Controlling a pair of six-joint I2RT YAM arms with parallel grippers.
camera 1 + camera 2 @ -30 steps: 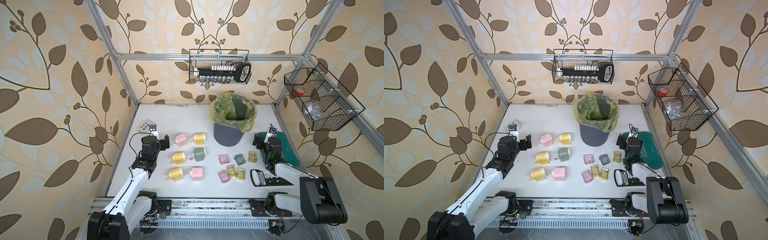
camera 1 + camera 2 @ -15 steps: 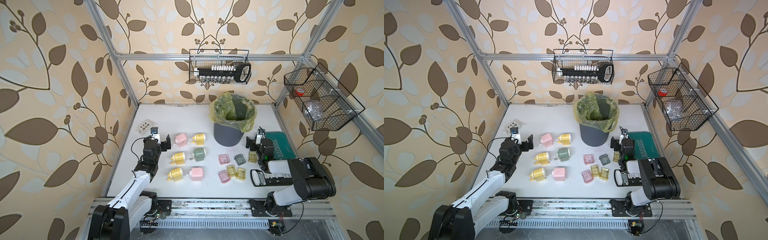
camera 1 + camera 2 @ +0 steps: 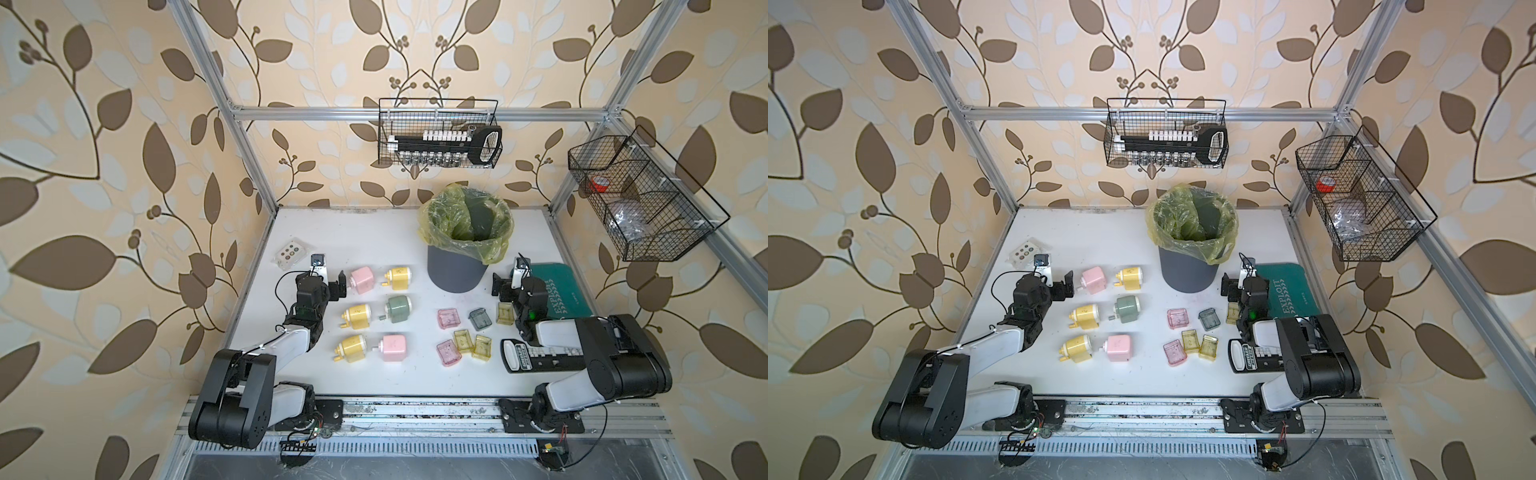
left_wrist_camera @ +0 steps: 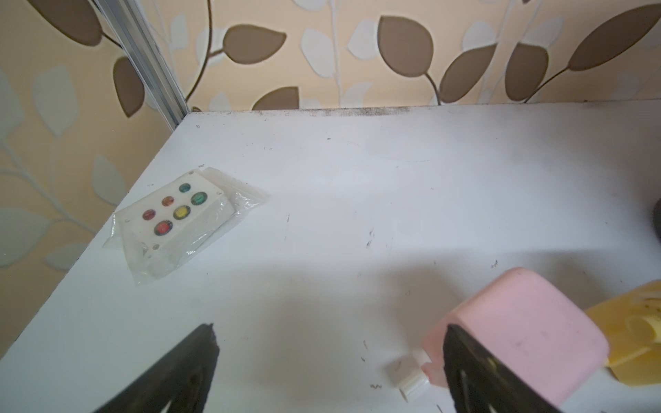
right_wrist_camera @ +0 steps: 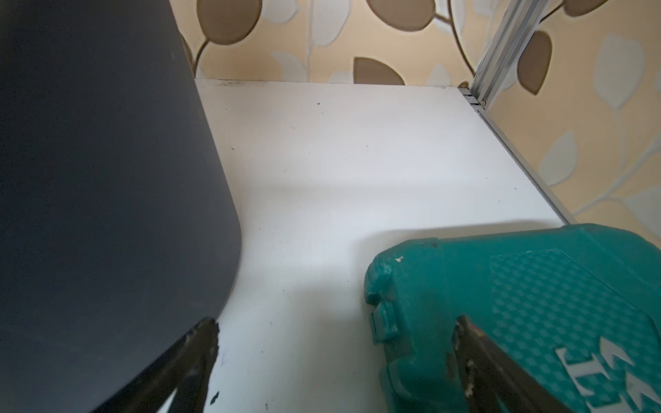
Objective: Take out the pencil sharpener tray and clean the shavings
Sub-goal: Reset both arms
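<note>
Six small see-through trays (image 3: 448,318), pink, yellow and grey, lie loose between the sharpeners (image 3: 398,308) and right arm. Shavings: too small to tell. Left gripper (image 4: 329,329) and right gripper (image 5: 334,321) stand wide, empty.

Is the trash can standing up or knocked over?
Standing up. The bin rests on its base on the table, and its mouth, lined with a bag, faces up.

We record two pink sharpeners (image 3: 362,279), three yellow sharpeners (image 3: 357,316) and one sage green sharpener (image 3: 398,308); two pink trays (image 3: 448,318), three yellow trays (image 3: 481,347), one smoky grey tray (image 3: 480,319); dark grey bin (image 3: 456,274), yellow-green liner (image 3: 436,232); teal case (image 5: 558,286), chequer-embossed; white table (image 3: 353,232); beige wallpaper (image 3: 104,166), brown and pale leaves.
</note>
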